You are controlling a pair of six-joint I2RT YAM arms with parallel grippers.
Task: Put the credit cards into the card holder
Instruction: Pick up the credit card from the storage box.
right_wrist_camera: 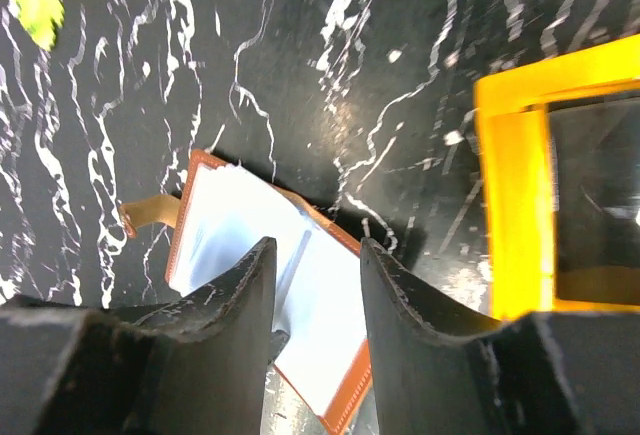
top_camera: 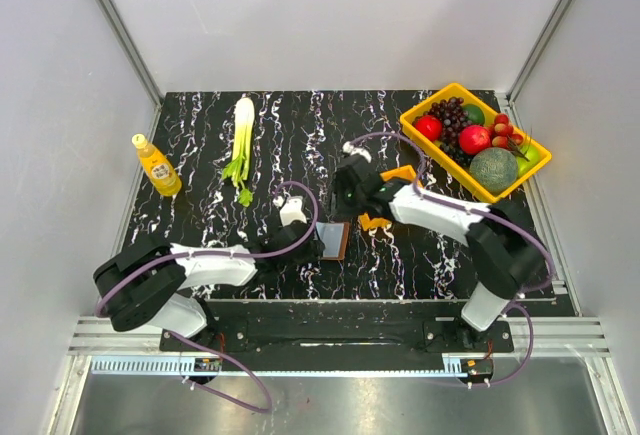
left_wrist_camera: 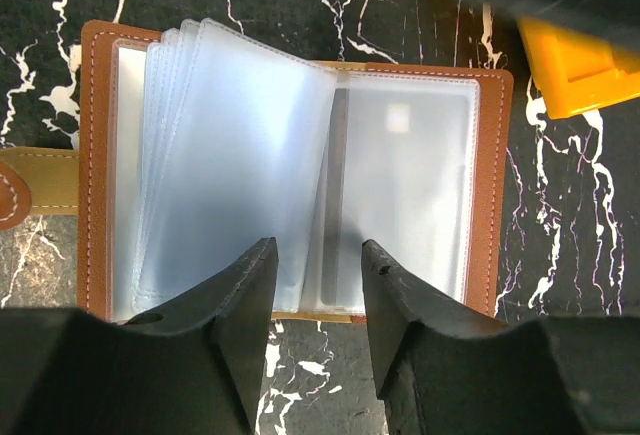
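The card holder lies open on the black marbled table, brown leather outside with a fan of clear plastic sleeves inside. The sleeves look pale. I cannot tell whether the credit cards sit in them, and no loose card shows. My left gripper stands open at the holder's near edge, nothing between its fingers. My right gripper hovers open above the card holder, its gap over the sleeves, holding nothing. The holder's strap sticks out to the left.
A small orange bin sits just right of the holder. A yellow fruit tray stands back right. A bunch of celery and a yellow bottle lie back left.
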